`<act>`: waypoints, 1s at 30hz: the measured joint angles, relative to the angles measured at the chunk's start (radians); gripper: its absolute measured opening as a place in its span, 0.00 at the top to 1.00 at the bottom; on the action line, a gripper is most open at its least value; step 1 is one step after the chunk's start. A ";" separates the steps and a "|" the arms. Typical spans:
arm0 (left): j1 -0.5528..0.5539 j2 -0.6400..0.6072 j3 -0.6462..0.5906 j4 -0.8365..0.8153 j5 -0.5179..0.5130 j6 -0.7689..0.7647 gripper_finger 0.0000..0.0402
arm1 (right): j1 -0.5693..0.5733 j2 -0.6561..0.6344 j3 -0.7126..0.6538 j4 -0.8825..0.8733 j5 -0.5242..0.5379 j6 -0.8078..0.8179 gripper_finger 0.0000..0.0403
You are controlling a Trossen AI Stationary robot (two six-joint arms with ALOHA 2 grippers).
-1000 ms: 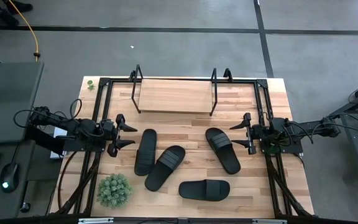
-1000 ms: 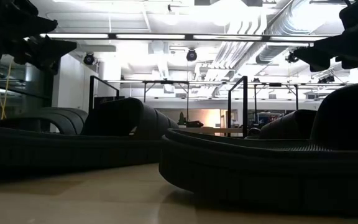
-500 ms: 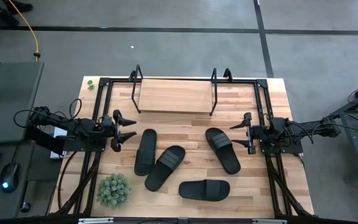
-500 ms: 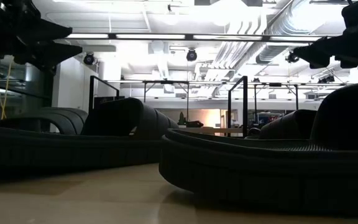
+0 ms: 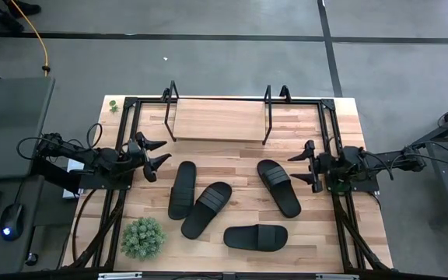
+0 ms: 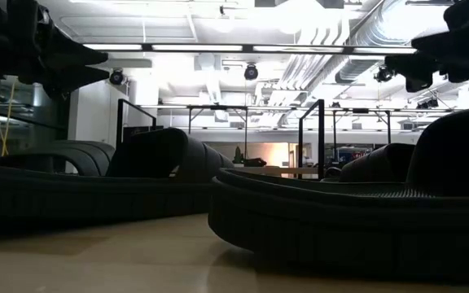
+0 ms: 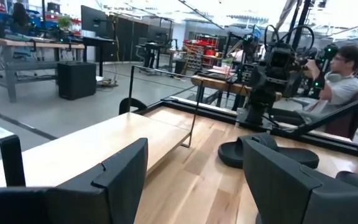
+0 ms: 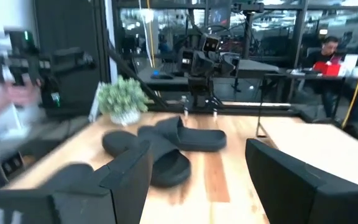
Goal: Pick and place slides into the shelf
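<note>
Four black slides lie flat on their soles on the wooden table: two side by side [image 5: 182, 189] [image 5: 206, 209], one to their right [image 5: 278, 187] and one nearest the near edge [image 5: 256, 236]. The shelf [image 5: 218, 120], a light board between black wire end frames, stands at the far edge. My left gripper [image 5: 160, 153] hovers open, left of the slides, angled toward the shelf; its wrist view shows the shelf board [image 7: 104, 149] and a slide [image 7: 266, 152]. My right gripper [image 5: 299, 167] hovers open, right of the slide [image 5: 278, 187]. Both grippers hold nothing.
A small potted plant [image 5: 143, 237] stands near the table's near left corner. Black frame rails [image 5: 127, 140] [image 5: 334, 140] run along the left and right sides. Bare wood lies between the shelf and the slides. A seated person [image 7: 337, 68] shows beyond the table.
My left gripper has swung toward the far edge and turned from pointing right to slanting toward the shelf, staying open. The slides and the shelf have not moved.
</note>
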 joint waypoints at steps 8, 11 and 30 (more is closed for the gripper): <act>0.000 0.000 0.000 -0.008 0.000 0.039 0.39 | 0.000 0.000 0.000 0.086 0.013 0.031 0.38; 0.000 0.000 0.000 0.001 0.000 0.012 0.39 | 0.000 0.000 0.000 0.112 0.020 0.029 0.38; 0.000 0.002 0.047 0.131 0.079 0.033 0.39 | 0.000 0.019 0.117 0.043 0.233 -0.009 0.38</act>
